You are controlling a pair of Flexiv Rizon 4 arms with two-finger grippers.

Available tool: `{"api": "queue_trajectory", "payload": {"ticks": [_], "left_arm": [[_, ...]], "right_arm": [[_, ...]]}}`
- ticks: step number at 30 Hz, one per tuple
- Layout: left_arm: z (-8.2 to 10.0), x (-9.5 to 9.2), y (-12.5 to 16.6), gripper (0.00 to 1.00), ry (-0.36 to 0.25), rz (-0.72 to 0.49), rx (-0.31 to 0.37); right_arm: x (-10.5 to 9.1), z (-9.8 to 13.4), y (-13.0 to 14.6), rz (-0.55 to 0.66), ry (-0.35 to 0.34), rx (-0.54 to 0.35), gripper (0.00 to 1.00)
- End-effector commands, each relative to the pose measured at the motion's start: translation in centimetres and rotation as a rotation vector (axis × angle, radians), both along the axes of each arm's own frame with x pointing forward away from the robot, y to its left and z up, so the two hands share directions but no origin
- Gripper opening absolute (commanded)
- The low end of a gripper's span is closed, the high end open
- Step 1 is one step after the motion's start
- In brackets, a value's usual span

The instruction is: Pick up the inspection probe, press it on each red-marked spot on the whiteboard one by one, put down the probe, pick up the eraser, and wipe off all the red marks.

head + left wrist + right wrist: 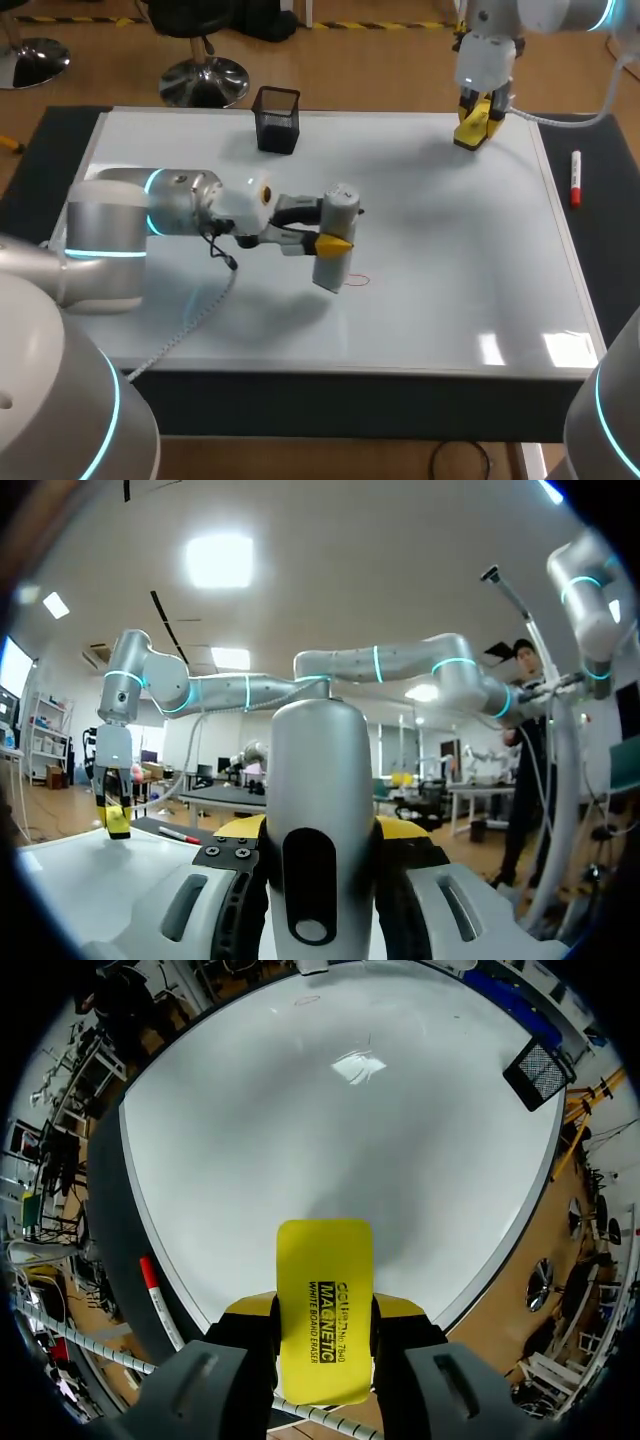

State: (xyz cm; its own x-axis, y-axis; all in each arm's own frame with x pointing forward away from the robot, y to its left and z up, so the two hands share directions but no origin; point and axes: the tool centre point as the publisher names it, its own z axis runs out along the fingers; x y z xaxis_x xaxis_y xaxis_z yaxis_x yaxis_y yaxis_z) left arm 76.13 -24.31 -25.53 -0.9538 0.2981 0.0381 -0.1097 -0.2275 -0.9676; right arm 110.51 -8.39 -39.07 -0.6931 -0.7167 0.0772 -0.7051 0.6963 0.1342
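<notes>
I'd say we're in the pressing step. The left gripper [335, 243] is clamped on the probe [336, 215] from both sides, around its middle. The probe's lower end hangs below the fingers, toward the whiteboard [450, 260], over the area just beside the small red mark [358, 280] ahead of it. I can't tell whether the end is actually touching the board.

The probe's long axis is close to upright, tip down and top leaning a little away from the arm. My guess is the next move needs a small sideways nudge to put the tip on the mark, then a straight push down along that axis — gently, so it doesn't skid.

Meanwhile the right gripper [323, 1305] is pinching the yellow eraser [323, 1260], well apart from the mark, which sits far ahead of it across the board. The eraser's long side runs along the fingers and sticks out past the tips toward the board — so it's ready for wiping once the probe is put down.
</notes>
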Motion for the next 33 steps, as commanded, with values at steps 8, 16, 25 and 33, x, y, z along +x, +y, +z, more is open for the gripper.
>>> {"api": "queue_trajectory", "payload": {"ticks": [8,16,25,33], "left_arm": [[-1.6,0.7,-2.8,0.0,-0.017,-0.048,-0.013],[-2.8,2.1,-3.1,0.0,-0.015,-0.047,0.0],[-3.6,3.2,-3.8,0.0,-0.008,-0.031,0.012],[-4.4,3.8,-3.9,0.0,-0.007,-0.02,0.04]], "right_arm": [[0.0,0.2,-0.1,0.002,-0.001,-0.004,0.0],[0.0,0.2,-0.1,0.002,-0.001,-0.004,0.0],[0.0,0.2,-0.1,0.002,-0.001,-0.004,0.0],[0.0,0.2,-0.1,0.002,-0.001,-0.004,0.0]]}}
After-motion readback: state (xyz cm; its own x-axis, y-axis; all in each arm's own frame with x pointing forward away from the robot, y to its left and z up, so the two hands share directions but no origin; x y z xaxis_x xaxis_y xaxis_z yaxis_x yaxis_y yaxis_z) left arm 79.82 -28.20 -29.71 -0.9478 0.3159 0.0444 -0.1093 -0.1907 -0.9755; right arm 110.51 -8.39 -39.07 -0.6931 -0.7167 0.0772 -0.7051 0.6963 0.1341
